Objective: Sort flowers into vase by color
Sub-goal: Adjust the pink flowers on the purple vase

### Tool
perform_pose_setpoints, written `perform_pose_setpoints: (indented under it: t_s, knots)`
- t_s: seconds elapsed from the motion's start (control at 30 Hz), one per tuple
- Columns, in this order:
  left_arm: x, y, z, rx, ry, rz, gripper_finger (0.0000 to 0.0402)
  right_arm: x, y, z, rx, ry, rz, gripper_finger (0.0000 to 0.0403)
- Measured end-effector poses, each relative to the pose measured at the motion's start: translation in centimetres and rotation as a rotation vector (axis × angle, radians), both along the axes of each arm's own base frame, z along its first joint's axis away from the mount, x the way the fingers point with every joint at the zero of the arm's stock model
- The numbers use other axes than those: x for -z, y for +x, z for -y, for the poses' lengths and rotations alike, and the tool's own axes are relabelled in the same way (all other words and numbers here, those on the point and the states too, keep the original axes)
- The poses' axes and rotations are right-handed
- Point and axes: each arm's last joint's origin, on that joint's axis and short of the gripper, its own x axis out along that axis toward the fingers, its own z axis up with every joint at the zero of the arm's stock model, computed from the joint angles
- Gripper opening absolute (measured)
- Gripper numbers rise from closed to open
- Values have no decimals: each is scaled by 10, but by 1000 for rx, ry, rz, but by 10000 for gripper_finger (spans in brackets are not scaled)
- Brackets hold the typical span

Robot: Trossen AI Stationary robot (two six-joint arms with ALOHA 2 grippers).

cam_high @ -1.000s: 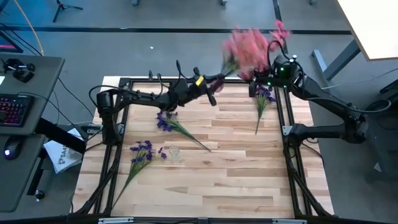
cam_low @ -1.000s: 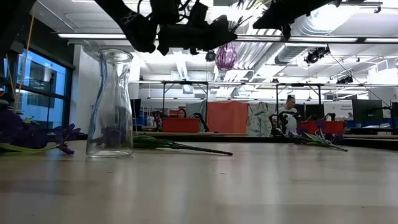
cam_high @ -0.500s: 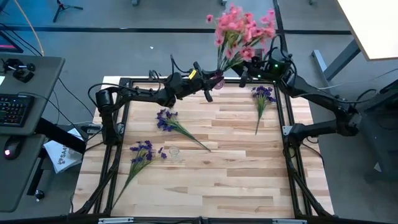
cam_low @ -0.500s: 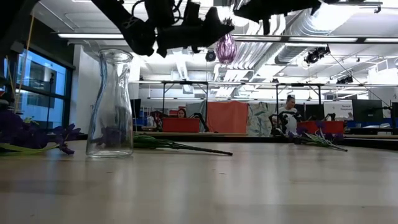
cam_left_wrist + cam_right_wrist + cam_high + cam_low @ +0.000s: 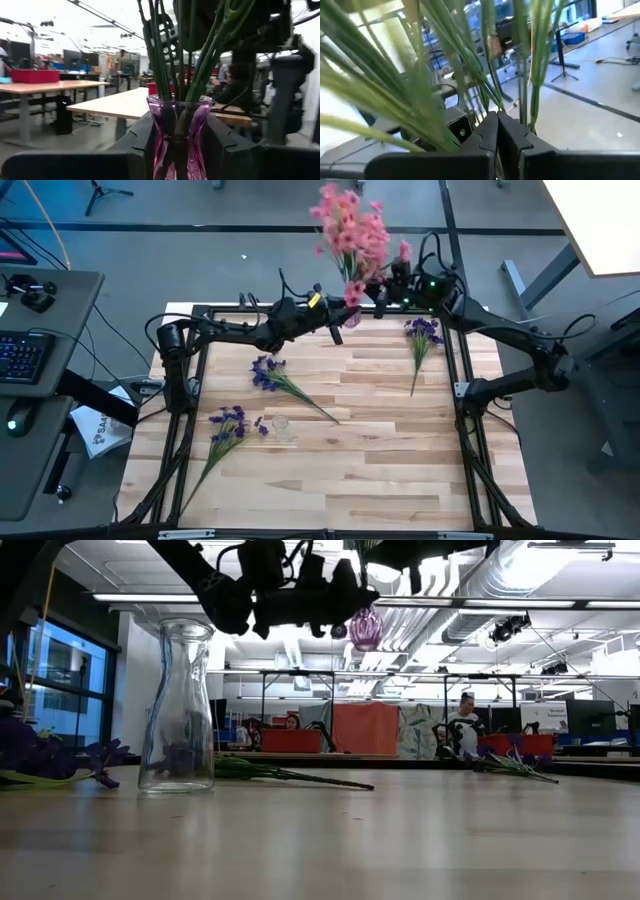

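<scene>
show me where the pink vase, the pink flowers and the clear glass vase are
pink vase (image 5: 178,130), left wrist view, its narrow waist.
pink flowers (image 5: 350,230), high view, the blossom cluster.
clear glass vase (image 5: 178,710), low view, its body.

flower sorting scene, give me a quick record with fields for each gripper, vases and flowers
left gripper: shut on the purple vase, raised over the table's far edge
right gripper: shut among the green stems of the pink flowers, just above that vase
pink flowers: stems reach down into the purple vase
clear vase: upright on the table, no flowers in it
purple flowers: three bunches lying on the table, at and
</scene>
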Motion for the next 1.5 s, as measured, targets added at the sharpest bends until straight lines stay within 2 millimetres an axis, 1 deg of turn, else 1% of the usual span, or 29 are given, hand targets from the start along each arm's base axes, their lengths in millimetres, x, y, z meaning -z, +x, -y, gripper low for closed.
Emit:
perform_pose_setpoints:
  t_s: [0.07, 0.23, 0.33, 0.43, 0.63, 0.87, 0.93, 1.03, 1.13, 1.23, 1.37, 1.5]
  knots:
    - [-1, 0, 0, 12, -28, 11, 83, -4, -4, -3, -2, -3, -37, 0]
    - [-6, -6, -10, 2, -75, 67, 83, -15, -21, -13, -20, -14, -138, 0]
    - [-5, -7, -13, 7, -108, 71, 83, -11, -23, -19, -50, 23, -199, 0]
    - [-6, -7, -10, 39, -99, 68, 83, -5, -19, -20, -59, 12, -242, 0]
    - [-3, -1, 0, 61, -84, 30, 83, -4, -4, -13, -42, -26, -187, 0]
    - [0, 3, 10, 66, -68, -4, 83, 9, 22, -6, -89, -2, -154, 0]
    - [1, 4, 11, 71, -72, -15, 82, 11, 24, -7, -96, -3, -162, 0]
    - [1, 4, 11, 74, -66, -25, 82, 10, 19, -8, -70, -10, -188, 0]
    - [1, 2, 6, 60, -53, -22, 82, 2, 7, -10, -49, -15, -185, 0]
    - [0, 0, 0, 44, -52, -21, 82, -4, -4, -16, -45, -12, -189, 0]
    - [0, -3, -5, 25, -55, -20, 82, -7, -16, -24, -48, -1, -228, 0]
    - [0, -1, -1, 47, -61, -19, 82, -10, -22, -24, 7, -48, -242, 0]
